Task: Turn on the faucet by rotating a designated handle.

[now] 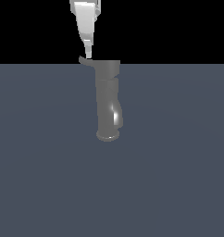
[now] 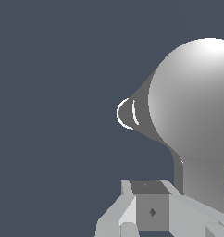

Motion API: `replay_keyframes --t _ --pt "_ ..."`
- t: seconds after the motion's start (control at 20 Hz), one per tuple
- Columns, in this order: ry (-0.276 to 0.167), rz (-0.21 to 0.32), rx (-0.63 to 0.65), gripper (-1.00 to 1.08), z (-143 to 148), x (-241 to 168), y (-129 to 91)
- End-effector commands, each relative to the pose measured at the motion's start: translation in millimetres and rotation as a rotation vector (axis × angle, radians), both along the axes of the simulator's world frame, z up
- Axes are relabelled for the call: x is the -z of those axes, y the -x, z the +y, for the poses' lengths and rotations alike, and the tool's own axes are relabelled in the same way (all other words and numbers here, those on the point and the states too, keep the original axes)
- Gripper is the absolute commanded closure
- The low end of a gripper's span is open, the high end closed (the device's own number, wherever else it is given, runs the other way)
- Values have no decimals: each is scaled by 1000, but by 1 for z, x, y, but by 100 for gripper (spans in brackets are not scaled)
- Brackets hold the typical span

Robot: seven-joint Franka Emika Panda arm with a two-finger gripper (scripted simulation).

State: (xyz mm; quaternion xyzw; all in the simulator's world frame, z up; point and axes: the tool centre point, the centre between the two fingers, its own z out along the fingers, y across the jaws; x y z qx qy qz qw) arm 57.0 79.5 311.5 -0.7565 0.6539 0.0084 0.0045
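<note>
The faucet (image 1: 107, 99) stands upright on the floor, a dull grey cylinder with a flared base and a shiny spout bulge (image 1: 116, 116) low on the exterior view's right. Its thin handle (image 1: 84, 60) sticks out from the top cap toward the exterior view's left. My white gripper (image 1: 88, 54) comes down from above, its tip just over the handle's outer end, touching or nearly touching it. In the wrist view the round cap (image 2: 197, 111) fills one side and the handle (image 2: 177, 172) runs from it toward my gripper (image 2: 151, 203). The fingers look pressed together with nothing between them.
A flat grey-blue floor (image 1: 178, 185) spreads all around the faucet, with black background above it. No other objects show in either view.
</note>
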Motion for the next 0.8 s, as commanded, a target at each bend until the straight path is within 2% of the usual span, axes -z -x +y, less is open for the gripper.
replay_keyframes --t 0.0,0.55,0.75 --pt "8 -3 31 108 4 6 -5" --pt "18 -6 68 108 9 14 -11" --pt "18 -6 67 108 10 14 -3"
